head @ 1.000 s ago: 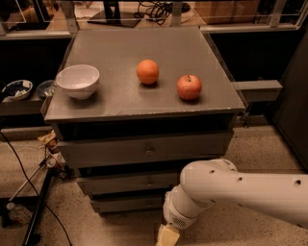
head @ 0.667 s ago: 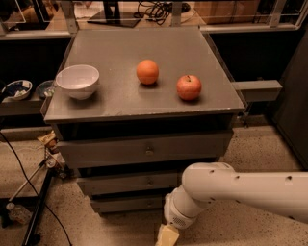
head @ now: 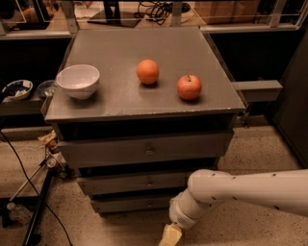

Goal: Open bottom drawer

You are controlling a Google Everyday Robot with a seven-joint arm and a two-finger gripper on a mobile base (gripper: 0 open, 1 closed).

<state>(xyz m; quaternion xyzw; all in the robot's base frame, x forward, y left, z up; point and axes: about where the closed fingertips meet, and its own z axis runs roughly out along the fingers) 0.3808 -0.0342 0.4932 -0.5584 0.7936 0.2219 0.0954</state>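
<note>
- A grey metal cabinet (head: 144,110) stands on a pale speckled floor (head: 255,149) in a dim room; its flat top is matte grey, with a worn, lighter front edge
- On the top, well apart from each other, stand a white bowl (head: 78,80) near the left edge, an orange (head: 147,71) near the middle and a red apple (head: 189,87) to the right of it
- Three grey drawer fronts sit under the top: the tallest drawer front (head: 144,150), the mid-sized drawer front (head: 130,183) below it, and at the foot the bottom drawer (head: 125,204), a thin strip with a small knob (head: 150,203) at its centre; it looks pushed in
- The white arm (head: 240,192) reaches in from the right edge, low in front of the cabinet
- The gripper (head: 171,235) hangs at the lower edge of the view, below and a little right of the knob, near the bottom drawer but apart from it; the frame cuts it off, so I cannot tell whether it is wide or narrow, and nothing shows in its hold
- A grey ledge (head: 255,90) juts out to the right of the cabinet
- To the left, a low shelf carries a blue-and-white dish (head: 16,89), and a black cable (head: 17,156) trails over the floor
- Behind the cabinet, a desk (head: 72,19) holds a tangle of cables (head: 159,7)
</note>
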